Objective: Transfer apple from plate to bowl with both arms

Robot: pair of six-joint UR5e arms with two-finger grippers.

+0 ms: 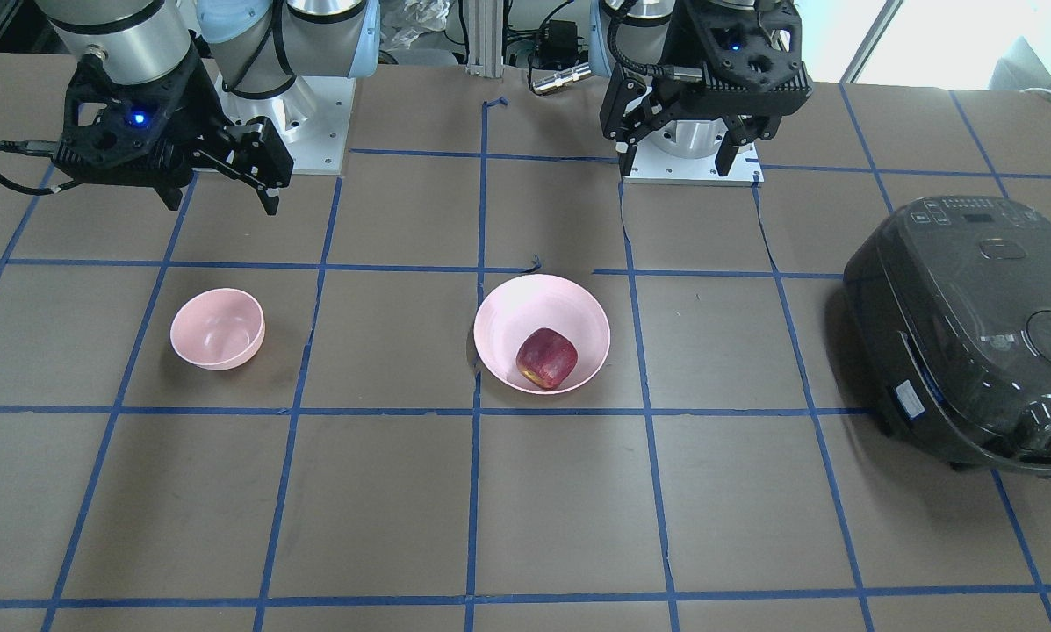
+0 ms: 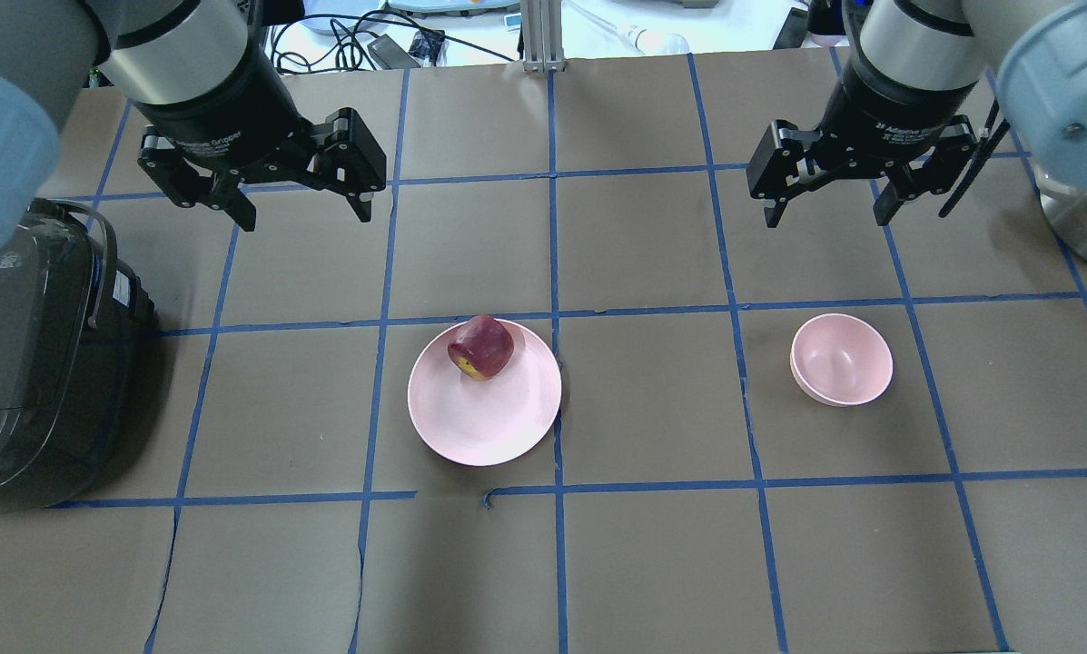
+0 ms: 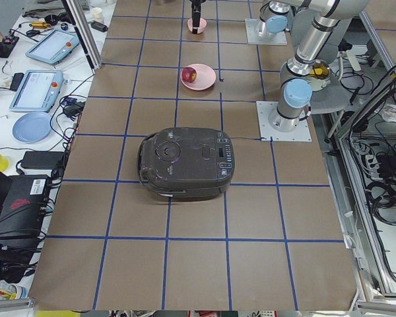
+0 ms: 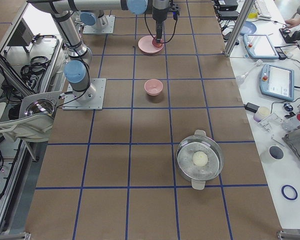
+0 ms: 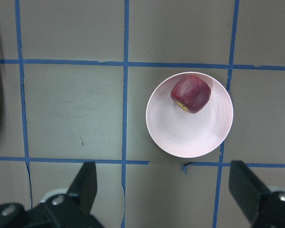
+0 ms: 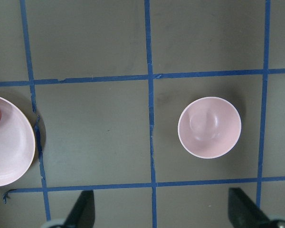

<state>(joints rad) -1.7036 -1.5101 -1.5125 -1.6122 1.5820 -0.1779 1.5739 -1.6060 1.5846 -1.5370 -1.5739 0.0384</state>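
The dark red apple (image 2: 481, 347) lies on the pale-pink plate (image 2: 484, 427) near its far rim, at mid table. It also shows in the front view (image 1: 546, 358) and the left wrist view (image 5: 191, 94). The small deep pink bowl (image 2: 841, 359) stands empty to the plate's right, and shows in the right wrist view (image 6: 209, 127). My left gripper (image 2: 307, 218) hangs open and empty, high above the table, back and left of the plate. My right gripper (image 2: 826, 221) hangs open and empty, high above the table, behind the bowl.
A black rice cooker (image 2: 25, 354) stands at the table's left end, left of my left gripper. A steel pot (image 4: 200, 159) with a white lump inside stands farther along the table on my right. Blue tape lines grid the brown table.
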